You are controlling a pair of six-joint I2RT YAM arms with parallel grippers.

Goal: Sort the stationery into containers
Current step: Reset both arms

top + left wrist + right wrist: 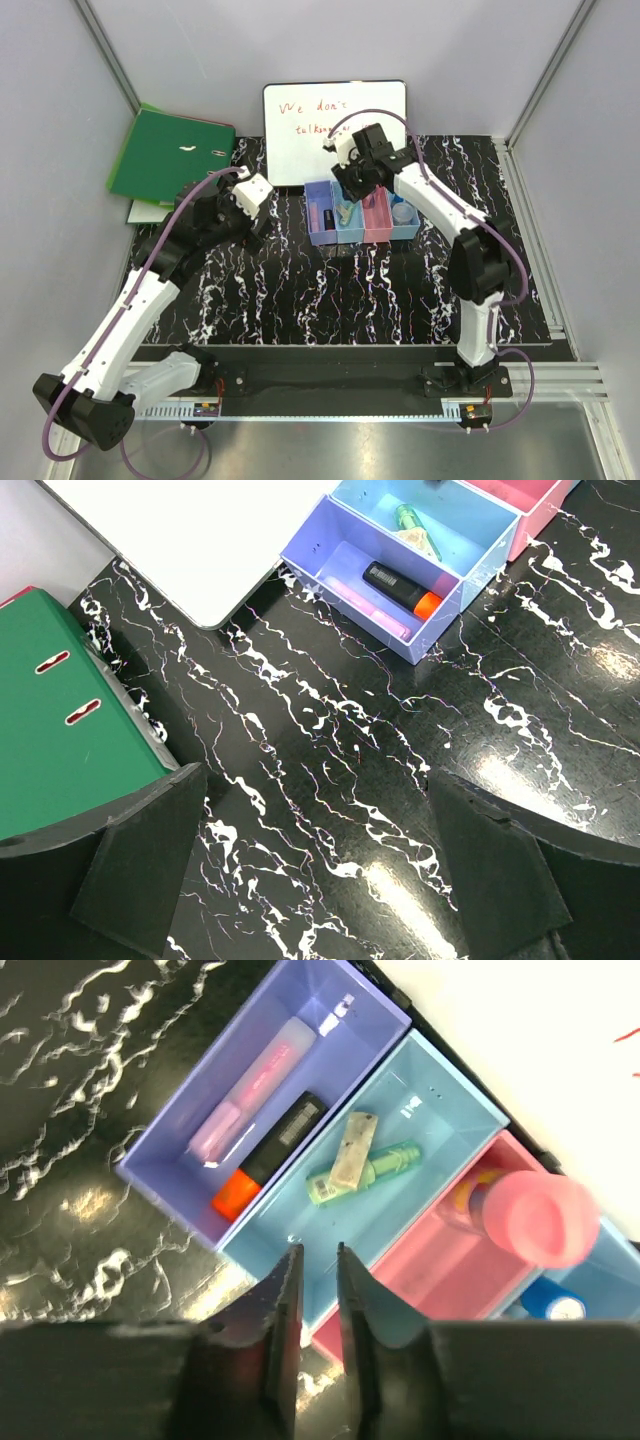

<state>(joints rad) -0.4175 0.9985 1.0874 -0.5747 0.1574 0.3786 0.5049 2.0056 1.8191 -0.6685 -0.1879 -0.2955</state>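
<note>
The four joined bins (362, 236) stand at the back middle of the mat. In the right wrist view, the purple-blue bin (345, 1005) holds a lilac marker (255, 1085) and a black highlighter with an orange cap (265, 1155). The first light blue bin (440, 1100) holds a green highlighter (385, 1165) with a beige piece on it. The pink bin (420, 1280) holds a pink round-topped item (535, 1218). A blue-capped bottle (552, 1305) sits in the last bin. My right gripper (318, 1255) hovers over the bins, its jaws nearly together and empty. My left gripper (320, 880) is wide open and empty over bare mat, left of the bins.
A green ring binder (170, 155) lies at the back left, close to my left gripper (262, 218). A whiteboard with red writing (335, 130) leans right behind the bins. White enclosure walls close in the back and both sides.
</note>
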